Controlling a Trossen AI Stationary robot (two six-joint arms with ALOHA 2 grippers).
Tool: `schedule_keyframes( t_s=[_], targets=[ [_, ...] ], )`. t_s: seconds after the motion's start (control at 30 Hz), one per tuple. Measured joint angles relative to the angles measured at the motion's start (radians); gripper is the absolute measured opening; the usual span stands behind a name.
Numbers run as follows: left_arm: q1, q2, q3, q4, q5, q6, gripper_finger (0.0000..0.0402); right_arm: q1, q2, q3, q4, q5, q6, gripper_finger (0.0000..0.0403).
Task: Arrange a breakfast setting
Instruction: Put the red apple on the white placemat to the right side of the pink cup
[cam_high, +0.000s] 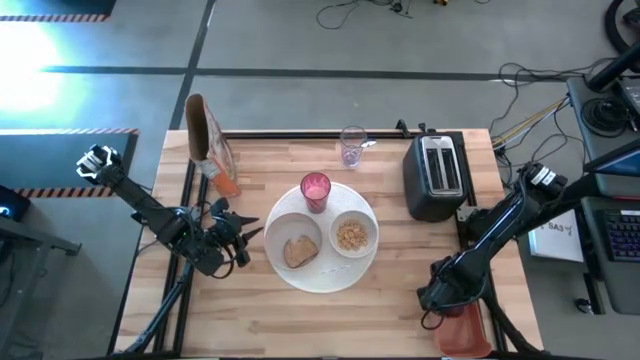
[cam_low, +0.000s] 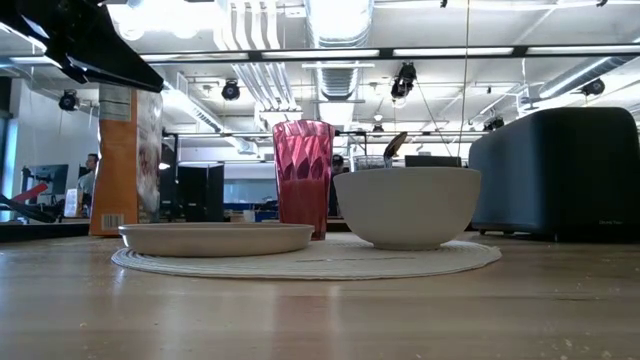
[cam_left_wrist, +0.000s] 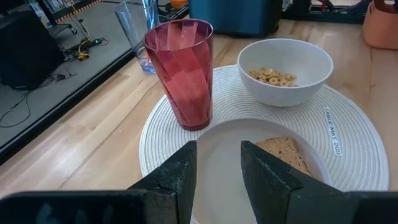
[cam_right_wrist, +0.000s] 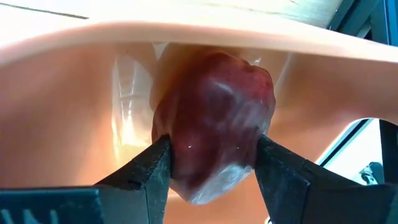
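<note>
Mat (cam_high: 322, 272): round, white, at table centre; landmark for all below.
Small plate (cam_high: 296, 243): on mat, left half; holds toast (cam_high: 299, 250).
Bowl (cam_high: 353, 233): on mat, right half; holds cereal (cam_high: 352, 235).
Pink cup (cam_high: 315, 192): on mat's far edge.
Glass (cam_high: 352, 146): beyond mat, off it.
Toaster (cam_high: 436, 176): right of mat.
Cereal box (cam_high: 208, 134): far left of mat.
Left gripper (cam_high: 243, 243): just left of mat, fingers spread, holding nothing.
Right gripper (cam_right_wrist: 211, 165): well right of mat, near edge, inside an orange container (cam_high: 463, 329), fingers pinching a red fruit (cam_right_wrist: 214, 124).
</note>
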Motion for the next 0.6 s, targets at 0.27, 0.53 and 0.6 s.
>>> schedule_keyframes(
  t_s=[0.27,0.53,0.6],
  targets=[
    [0.000,0.000,0.000,0.022,0.000,0.000,0.0108,0.001,-0.066,0.051,-0.024,0.001,-0.016,0.0184],
    [0.000,0.024,0.000,0.050,0.000,-0.001,0.0108,0.004,-0.150,0.114,-0.073,0.056,-0.059,0.0183],
    [0.000,0.029,0.000,0.054,0.000,-0.007,0.0108,0.002,-0.175,0.129,-0.075,0.057,-0.059,0.0184]
  ],
)
